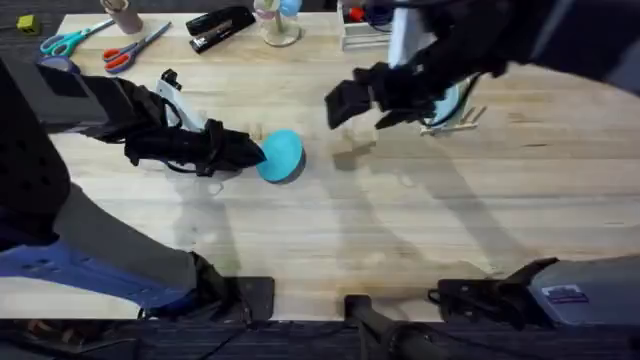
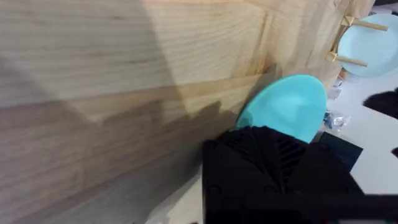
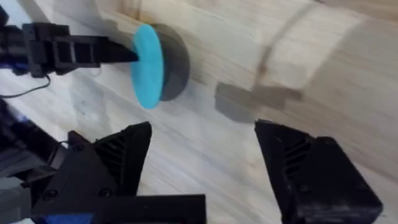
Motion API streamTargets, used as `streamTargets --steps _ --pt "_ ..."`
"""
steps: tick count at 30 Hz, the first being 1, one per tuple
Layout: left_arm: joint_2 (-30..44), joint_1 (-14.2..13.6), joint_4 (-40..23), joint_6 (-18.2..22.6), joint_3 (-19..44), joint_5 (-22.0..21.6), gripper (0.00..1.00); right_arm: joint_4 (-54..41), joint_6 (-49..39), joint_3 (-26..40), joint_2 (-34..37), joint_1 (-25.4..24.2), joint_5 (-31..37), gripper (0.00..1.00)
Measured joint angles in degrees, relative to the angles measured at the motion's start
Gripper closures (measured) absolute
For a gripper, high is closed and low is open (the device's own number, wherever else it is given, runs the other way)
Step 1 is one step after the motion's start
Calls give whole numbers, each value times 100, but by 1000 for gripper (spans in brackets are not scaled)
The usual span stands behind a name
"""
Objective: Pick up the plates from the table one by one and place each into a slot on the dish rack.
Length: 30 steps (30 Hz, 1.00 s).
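A bright turquoise plate (image 1: 283,156) is pinched by its rim in my left gripper (image 1: 257,152), which is shut on it left of the table's middle. In the right wrist view the plate (image 3: 148,65) stands nearly on edge above the wooden table (image 3: 298,62), casting a dark shadow, with the left gripper (image 3: 127,53) at its rim. In the left wrist view the plate (image 2: 289,106) juts out past a black finger (image 2: 267,155). My right gripper (image 1: 345,100) hangs open and empty above the table, right of the plate and beside the dish rack (image 1: 455,118). Its fingers (image 3: 124,149) are spread wide.
The wooden dish rack (image 2: 351,40) holds a paler light-blue plate (image 2: 373,43). Along the table's back edge lie scissors (image 1: 135,47), a black stapler (image 1: 220,25), a cup (image 1: 125,15) and a clear organiser (image 1: 365,30). Bare table (image 1: 400,220) stretches in front.
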Motion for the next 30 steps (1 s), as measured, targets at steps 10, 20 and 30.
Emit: streamTargets --steps 10,20,30 --pt "0 0 4 0 0 0 960 932 413 0 1042 279 -621 7" --pt "-2 0 7 0 0 0 959 1620 890 0 1508 570 -793 8" --pt "0 0 7 0 0 0 960 2165 1142 0 1632 906 -827 7"
